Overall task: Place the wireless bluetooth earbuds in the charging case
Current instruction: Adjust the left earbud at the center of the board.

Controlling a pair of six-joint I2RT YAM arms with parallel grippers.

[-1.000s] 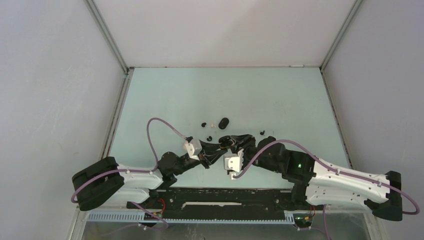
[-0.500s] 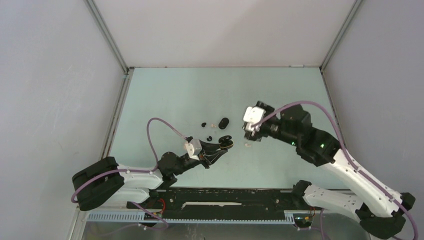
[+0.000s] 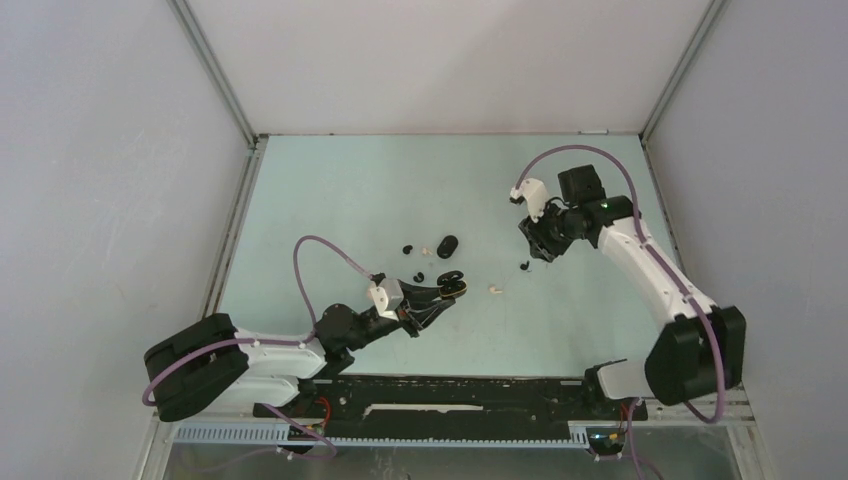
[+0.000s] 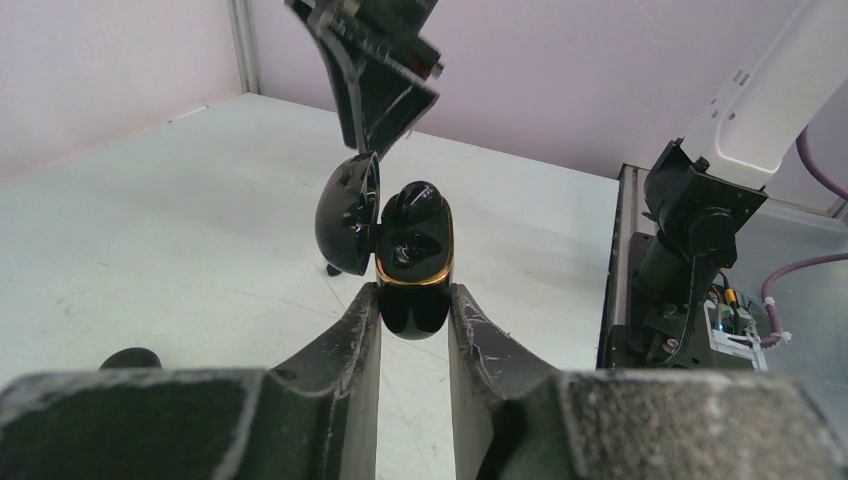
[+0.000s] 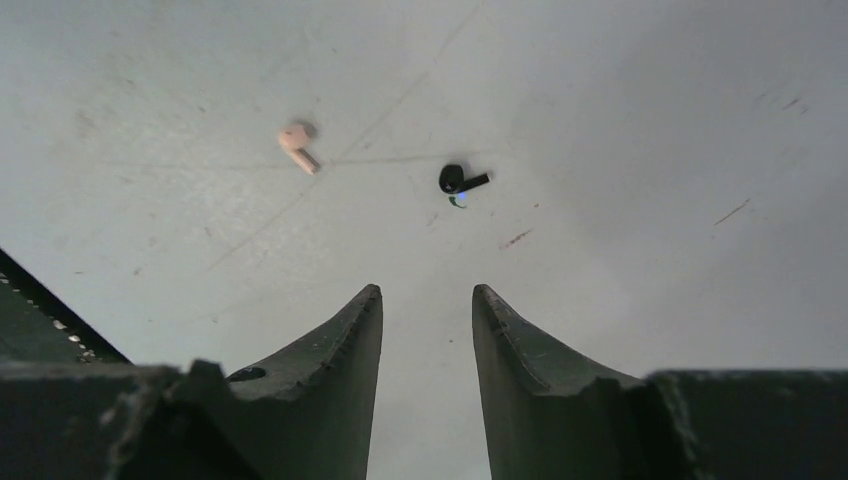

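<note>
My left gripper [image 3: 443, 291] [image 4: 413, 300] is shut on the base of an open black charging case [image 4: 415, 275] with a gold rim, also seen from above [image 3: 453, 282]. Its lid [image 4: 348, 215] hangs open to the left, and a black earbud [image 4: 413, 203] sits in it. My right gripper [image 3: 540, 248] [image 5: 427, 292] is open and empty, above the table right of the case. Below it lie a black earbud [image 5: 460, 180] [image 3: 524, 266] and a whitish earbud [image 5: 297, 145] [image 3: 493, 290].
A closed black case [image 3: 448, 245] lies behind the held one. Beside it are a black bud [image 3: 408, 248] and a whitish bud [image 3: 425, 250]; another black bud [image 3: 420, 275] lies nearer. The right arm's base [image 4: 690, 230] stands right of the left gripper.
My right gripper has left the held case and swung down and away to the right. A whitish earbud now lies on the table right of the case. The left gripper has stayed put.
</note>
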